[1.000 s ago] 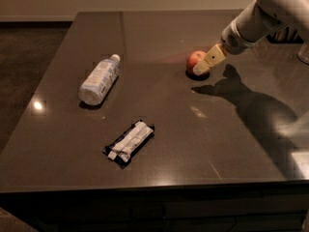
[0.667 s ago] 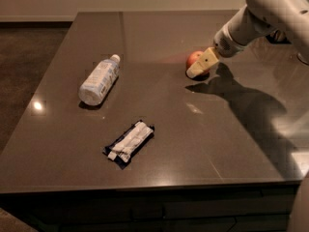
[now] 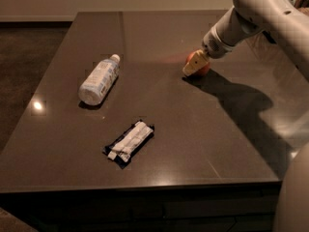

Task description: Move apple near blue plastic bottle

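The apple [image 3: 201, 63] is small and red-orange and sits on the dark table [image 3: 193, 129] at the back right. My gripper [image 3: 194, 65] comes in from the upper right and is right at the apple, its pale tip covering the apple's front left side. The blue plastic bottle [image 3: 99, 79], clear with a white cap and a pale label, lies on its side at the left of the table, well apart from the apple.
A flat dark-blue and white snack packet [image 3: 129, 140] lies near the table's front, left of centre. My white arm [image 3: 260, 13] spans the upper right and casts a shadow across the right side. The table's front edge is near the bottom.
The arm has lowered and shifted slightly left over the apple. The apple, bottle and packet have stayed in place.
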Tool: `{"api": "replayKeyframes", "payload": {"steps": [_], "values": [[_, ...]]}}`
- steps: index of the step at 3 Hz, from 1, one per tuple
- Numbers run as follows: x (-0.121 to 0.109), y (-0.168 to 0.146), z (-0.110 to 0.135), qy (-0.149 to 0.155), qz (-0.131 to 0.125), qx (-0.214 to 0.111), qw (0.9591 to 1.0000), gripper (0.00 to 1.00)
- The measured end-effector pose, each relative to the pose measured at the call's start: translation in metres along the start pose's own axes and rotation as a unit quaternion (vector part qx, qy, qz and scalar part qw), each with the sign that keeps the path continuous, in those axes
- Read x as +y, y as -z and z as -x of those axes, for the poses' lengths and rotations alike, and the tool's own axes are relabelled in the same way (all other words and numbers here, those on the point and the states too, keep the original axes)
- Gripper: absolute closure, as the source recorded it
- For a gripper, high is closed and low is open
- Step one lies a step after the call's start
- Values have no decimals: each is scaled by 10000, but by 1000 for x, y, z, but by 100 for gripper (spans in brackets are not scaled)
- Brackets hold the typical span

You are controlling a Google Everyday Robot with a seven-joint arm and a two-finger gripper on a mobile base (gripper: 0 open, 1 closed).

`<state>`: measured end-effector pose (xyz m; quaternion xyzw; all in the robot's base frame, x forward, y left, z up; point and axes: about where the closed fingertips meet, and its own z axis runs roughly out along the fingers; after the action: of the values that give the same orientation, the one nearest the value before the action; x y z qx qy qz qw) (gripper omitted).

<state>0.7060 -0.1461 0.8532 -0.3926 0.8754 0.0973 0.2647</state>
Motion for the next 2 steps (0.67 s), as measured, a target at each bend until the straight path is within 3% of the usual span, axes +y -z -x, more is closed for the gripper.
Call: {"api": "replayKeyframes", "payload": {"steps": [1, 2], "values": [[20, -2, 13, 242, 170, -39, 9996, 64], [54, -8, 30, 615, 453, -58, 9971, 87]]}}
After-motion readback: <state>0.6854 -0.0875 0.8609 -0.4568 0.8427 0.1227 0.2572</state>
